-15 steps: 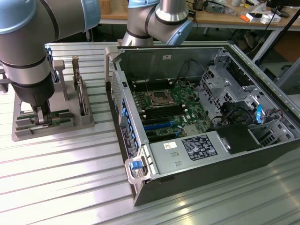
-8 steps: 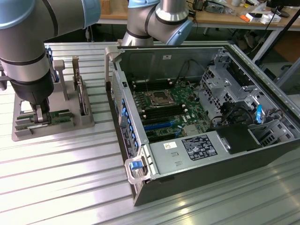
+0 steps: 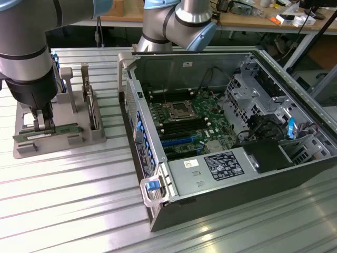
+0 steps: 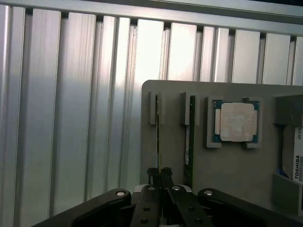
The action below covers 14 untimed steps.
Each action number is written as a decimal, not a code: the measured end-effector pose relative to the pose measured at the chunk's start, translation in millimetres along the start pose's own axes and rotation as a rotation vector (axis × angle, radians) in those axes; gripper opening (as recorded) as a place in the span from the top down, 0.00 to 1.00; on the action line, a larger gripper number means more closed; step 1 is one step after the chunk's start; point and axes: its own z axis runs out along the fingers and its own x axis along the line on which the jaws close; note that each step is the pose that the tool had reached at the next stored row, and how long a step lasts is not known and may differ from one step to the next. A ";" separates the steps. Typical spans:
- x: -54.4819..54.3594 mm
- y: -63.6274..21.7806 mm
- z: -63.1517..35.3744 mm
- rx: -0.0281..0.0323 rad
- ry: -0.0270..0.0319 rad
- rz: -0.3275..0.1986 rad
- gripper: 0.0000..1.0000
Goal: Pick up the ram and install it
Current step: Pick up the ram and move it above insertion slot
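Ram (image 3: 67, 129) is hanging just above the gray holder (image 3: 79, 143) at the exterior view's left, with its middle hiding behind the claw (image 3: 45, 126). Bare bench (image 3: 63, 200) is stretching out before the holder. In the wrist view, the claw (image 4: 159, 176) is pinching the ram (image 4: 158, 137) by its thin edge near the holder's rim. A second stick (image 4: 190, 137) is standing just beside it, and a drive (image 4: 297, 161) is getting cut off.

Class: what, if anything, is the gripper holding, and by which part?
The gripper is shut on the long, thin green circuit-board ram stick, pinching its two flat faces at the top edge, the stick held edge-up just above the grey holder tray.
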 end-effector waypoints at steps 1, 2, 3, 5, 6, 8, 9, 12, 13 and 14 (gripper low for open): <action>-0.1 0.1 -1.9 -0.0001 0.0000 0.000 0.88; -0.2 0.1 -3.0 -0.0001 0.0000 0.000 0.88; -0.3 0.2 -4.5 0.0000 0.0000 0.000 0.88; -0.5 0.4 -7.9 -0.0001 0.0001 0.000 0.88; -0.6 0.4 -9.4 0.0001 0.0000 0.000 0.88; -0.8 0.6 -12.6 0.0000 0.0000 0.000 0.88; -0.8 0.6 -13.9 0.0000 0.0000 0.000 0.88; -1.3 0.9 -20.7 -0.0001 0.0000 0.000 0.88; -1.4 1.1 -23.5 -0.0001 0.0000 0.000 0.88; -1.7 1.3 -28.0 -0.0001 0.0000 0.000 0.88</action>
